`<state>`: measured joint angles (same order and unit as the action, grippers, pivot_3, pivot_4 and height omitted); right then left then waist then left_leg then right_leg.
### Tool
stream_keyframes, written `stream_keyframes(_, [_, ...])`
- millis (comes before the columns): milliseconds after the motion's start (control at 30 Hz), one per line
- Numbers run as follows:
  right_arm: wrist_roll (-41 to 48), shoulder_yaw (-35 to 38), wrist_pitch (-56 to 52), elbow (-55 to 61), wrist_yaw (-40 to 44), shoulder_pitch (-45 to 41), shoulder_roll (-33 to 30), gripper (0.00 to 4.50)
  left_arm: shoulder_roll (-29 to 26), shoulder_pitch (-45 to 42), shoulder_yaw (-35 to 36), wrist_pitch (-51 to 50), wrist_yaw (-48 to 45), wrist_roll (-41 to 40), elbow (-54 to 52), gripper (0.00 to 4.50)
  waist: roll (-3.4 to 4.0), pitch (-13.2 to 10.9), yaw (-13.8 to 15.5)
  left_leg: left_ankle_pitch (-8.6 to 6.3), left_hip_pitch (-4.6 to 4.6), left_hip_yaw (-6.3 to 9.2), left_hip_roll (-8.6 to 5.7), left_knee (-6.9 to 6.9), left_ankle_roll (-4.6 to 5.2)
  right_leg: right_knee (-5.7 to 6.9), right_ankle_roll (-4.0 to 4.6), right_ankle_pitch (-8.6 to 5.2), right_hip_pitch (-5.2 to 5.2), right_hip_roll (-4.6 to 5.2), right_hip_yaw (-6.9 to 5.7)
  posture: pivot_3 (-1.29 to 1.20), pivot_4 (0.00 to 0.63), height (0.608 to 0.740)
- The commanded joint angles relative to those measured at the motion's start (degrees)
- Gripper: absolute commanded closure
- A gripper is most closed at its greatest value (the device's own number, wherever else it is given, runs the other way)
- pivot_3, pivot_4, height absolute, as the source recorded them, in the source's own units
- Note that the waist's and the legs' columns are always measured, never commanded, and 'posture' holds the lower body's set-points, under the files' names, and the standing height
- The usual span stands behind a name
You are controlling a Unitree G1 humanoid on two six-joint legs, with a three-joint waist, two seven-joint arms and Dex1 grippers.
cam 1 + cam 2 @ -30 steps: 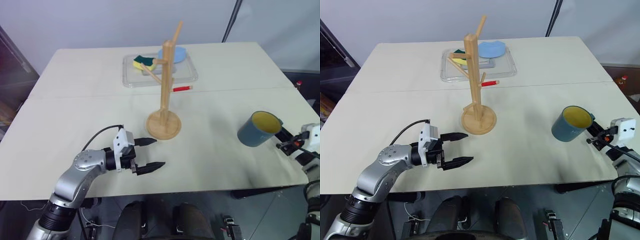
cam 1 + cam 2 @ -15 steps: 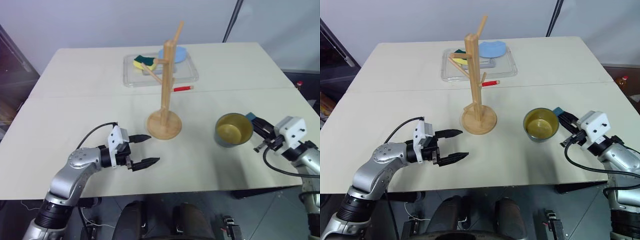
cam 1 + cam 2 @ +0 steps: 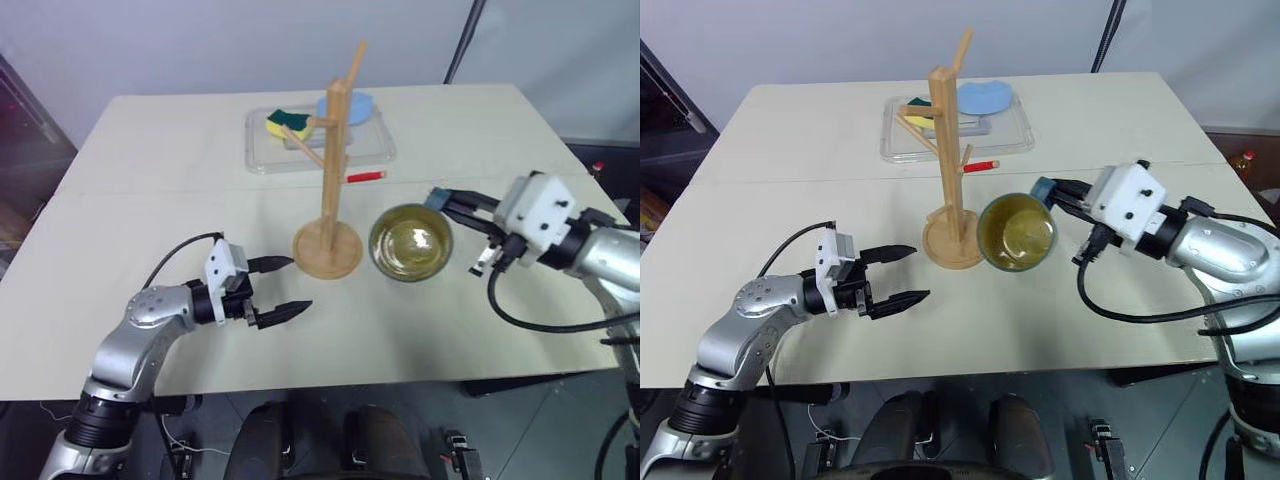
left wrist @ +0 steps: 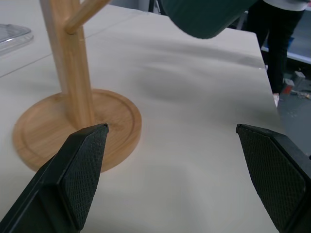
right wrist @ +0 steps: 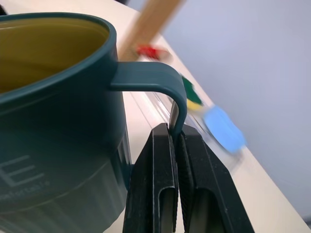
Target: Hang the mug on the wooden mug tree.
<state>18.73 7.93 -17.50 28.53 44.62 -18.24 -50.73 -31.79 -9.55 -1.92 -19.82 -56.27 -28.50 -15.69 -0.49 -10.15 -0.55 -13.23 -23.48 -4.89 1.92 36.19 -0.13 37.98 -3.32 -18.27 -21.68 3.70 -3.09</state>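
Observation:
The mug [image 3: 410, 243], blue-grey outside and yellow inside, hangs in the air just right of the wooden mug tree [image 3: 333, 160], its mouth turned up toward the head camera. My right gripper [image 3: 447, 203] is shut on the mug's small handle [image 5: 158, 80]; in the right wrist view the two fingers [image 5: 159, 184] pinch the handle's lower end. The left gripper [image 3: 296, 284] is open and holds nothing, low over the table to the left of the tree's round base [image 3: 327, 252]. In the left wrist view the base [image 4: 73, 133] lies ahead and the mug [image 4: 204, 17] hangs above.
A clear tray [image 3: 375, 150] at the back holds a yellow-green sponge [image 3: 288, 124] and a light-blue plate [image 3: 360, 103]. A red-covered peg sticks out to the right from the tree's post. A slanted peg [image 3: 305, 150] points left from the post; the top peg [image 3: 352, 65] points up and right.
My right arm has carried the mug left and up from the table's right edge to beside the mug tree, rolling its mouth toward the camera. The left gripper has shifted slightly left.

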Motion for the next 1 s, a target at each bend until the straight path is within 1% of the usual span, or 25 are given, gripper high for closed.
stream_keyframes(33, [-2.4,-2.3,-2.2,0.5,-0.7,-4.8,-0.9,4.48,-0.5,-0.5,1.5,0.0,0.1,-1.1,-1.3,0.0,-0.01,0.0,0.0,0.0,-0.02,0.0,0.0,0.0,0.0,0.0,0.0,0.0,-0.02,0.01,0.0,0.0,0.15,0.74])
stream_keyframes(133, [-5.3,-5.0,-2.4,-2.1,-0.7,-8.8,-0.7,4.48,-0.6,-0.5,2.2,-0.4,0.5,-1.8,-1.9,0.0,-0.01,0.0,-0.1,0.0,-0.05,-0.01,-0.01,0.0,0.01,0.0,0.01,0.0,-0.06,0.04,0.0,0.0,0.15,0.74])
stream_keyframes(367, [-8.2,-7.5,-1.1,-6.1,0.4,-13.2,0.4,4.48,-0.7,-1.0,3.9,-2.8,1.9,-4.9,-4.4,0.0,-0.01,0.0,-0.1,0.0,-0.06,-0.01,-0.01,-0.01,0.01,0.0,0.01,0.0,-0.07,0.04,0.0,0.0,0.15,0.74])
stream_keyframes(767, [-11.1,-10.2,1.3,-10.2,3.0,-18.3,1.2,4.48,-1.3,-1.7,4.0,-3.7,2.4,-5.6,-5.4,0.0,-0.01,0.0,-0.2,0.0,-0.06,-0.03,-0.02,0.0,0.01,0.01,0.0,0.01,-0.07,0.03,-0.01,0.0,0.15,0.74])
stream_keyframes(1000, [-12.0,-12.3,1.0,-10.9,4.6,-21.2,2.8,4.48,-1.4,-1.8,4.4,-3.9,2.7,-5.9,-5.6,0.0,0.0,0.0,-0.2,0.0,-0.06,-0.03,-0.02,0.0,0.01,0.02,0.0,0.01,-0.08,0.02,-0.01,0.0,0.15,0.74])
